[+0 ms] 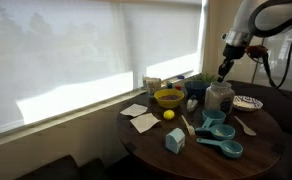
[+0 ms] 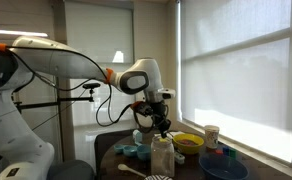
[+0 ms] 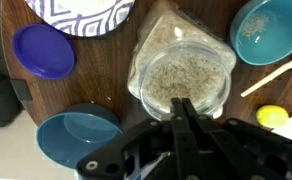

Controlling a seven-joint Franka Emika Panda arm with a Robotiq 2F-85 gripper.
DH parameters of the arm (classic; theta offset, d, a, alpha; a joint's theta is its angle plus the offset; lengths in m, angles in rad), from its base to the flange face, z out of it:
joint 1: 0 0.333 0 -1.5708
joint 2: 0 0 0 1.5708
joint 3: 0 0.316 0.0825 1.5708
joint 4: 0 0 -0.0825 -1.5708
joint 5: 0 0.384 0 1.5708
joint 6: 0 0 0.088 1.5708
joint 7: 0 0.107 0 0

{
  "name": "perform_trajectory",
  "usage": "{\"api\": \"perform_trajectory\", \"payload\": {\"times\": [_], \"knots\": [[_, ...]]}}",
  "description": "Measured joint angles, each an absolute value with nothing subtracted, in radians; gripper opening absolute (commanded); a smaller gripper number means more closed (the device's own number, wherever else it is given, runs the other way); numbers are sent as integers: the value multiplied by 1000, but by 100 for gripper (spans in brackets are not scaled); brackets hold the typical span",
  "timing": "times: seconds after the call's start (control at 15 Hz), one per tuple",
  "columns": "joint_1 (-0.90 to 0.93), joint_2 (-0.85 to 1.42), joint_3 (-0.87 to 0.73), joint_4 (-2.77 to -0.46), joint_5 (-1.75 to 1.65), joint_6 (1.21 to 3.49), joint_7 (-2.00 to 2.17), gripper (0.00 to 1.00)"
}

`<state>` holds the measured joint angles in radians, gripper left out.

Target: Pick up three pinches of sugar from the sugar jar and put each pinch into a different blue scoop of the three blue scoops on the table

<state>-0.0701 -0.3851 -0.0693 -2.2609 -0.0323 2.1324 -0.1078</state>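
1. Your gripper [image 3: 183, 104] has its two fingers [image 3: 183, 120] pressed tight together, with no gap between them. You cannot tell if any grains are pinched there.
2. In the wrist view the tips sit over the open mouth of the sugar jar [image 3: 181, 72], close to the edge nearest the gripper. You cannot tell if they dip inside.
3. The sugar [image 3: 174, 80] is in the jar. It looks pale and grainy.
4. In an exterior view your arm points the gripper [image 1: 224, 70] straight down, right above the jar [image 1: 219, 97]. The jar stands upright on the round dark table [image 1: 264, 138].
5. The three blue scoops [image 1: 218, 132] lie in a row on the table, just in front of the jar. The wrist view shows one round blue scoop bowl [image 3: 269, 30] beside the jar.
6. A yellow bowl [image 1: 169, 98] sits near the jar, with a small yellow ball [image 1: 169, 114] in front of it.
7. A pale-blue box [image 1: 174, 141] stands near the table's front edge.
8. In the wrist view a dark blue bowl [image 3: 78, 135], a round purple-blue lid [image 3: 43, 50] and a patterned plate [image 3: 81, 12] lie around the jar. A white spoon [image 3: 276, 78] lies on the other side.
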Motion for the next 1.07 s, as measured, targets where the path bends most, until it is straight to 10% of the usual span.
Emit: {"api": "perform_trajectory", "payload": {"times": [1.07], "knots": [[238, -461, -7, -2251, 144, 1845, -397, 1]]}}
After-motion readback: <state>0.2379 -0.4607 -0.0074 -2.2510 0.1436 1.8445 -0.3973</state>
